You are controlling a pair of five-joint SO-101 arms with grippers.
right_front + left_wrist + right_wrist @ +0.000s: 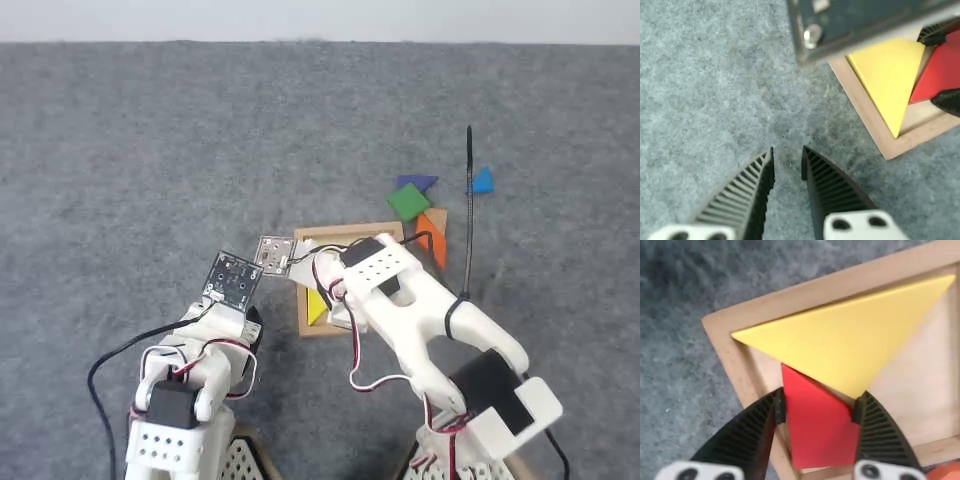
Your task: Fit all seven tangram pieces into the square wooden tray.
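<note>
The square wooden tray (722, 340) holds a large yellow triangle (840, 350) along one corner. Right against the yellow piece's edge, a red piece (817, 435) rests inside the tray, and my right gripper (818, 407) is shut on it. In the high view the right arm (385, 275) covers most of the tray (345, 232), and a sliver of yellow (316, 305) shows. My left gripper (787, 152) hovers over bare carpet just outside the tray's rim (865, 115), narrowly open and holding nothing.
Beyond the tray's far right corner lie loose pieces: green (408, 202), purple (415, 183), blue (482, 181) and orange (432, 240). A thin black rod (468, 210) runs beside them. Grey carpet covers the table.
</note>
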